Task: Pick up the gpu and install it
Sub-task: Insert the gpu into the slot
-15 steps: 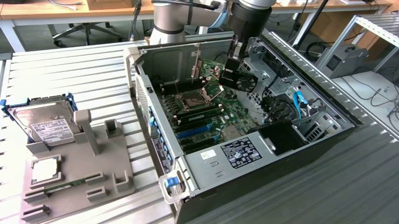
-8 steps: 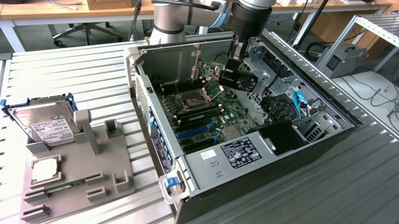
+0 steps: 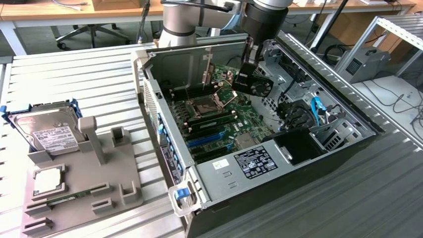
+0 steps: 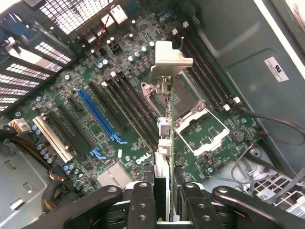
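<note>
1. The counter [image 3: 79, 74] is built of pale, ribbed aluminium slats.
2. Behind it, wooden desks [image 3: 53, 10] line the far side of the room.
3. An office chair base [image 3: 89, 32] on castors stands on the grey floor [image 3: 33, 42] under one desk.
4. At the exterior view's right, a metal frame rack [image 3: 390, 29] stands, with black cables [image 3: 403, 101] trailing over a white surface.

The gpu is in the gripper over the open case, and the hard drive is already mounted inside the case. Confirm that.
One thing is wrong: the hard drive is not inside the case. The exterior view shows it standing in the grey holder on the table, off to that view's left. The rest holds: the gripper grips the gpu over the open case.
</note>
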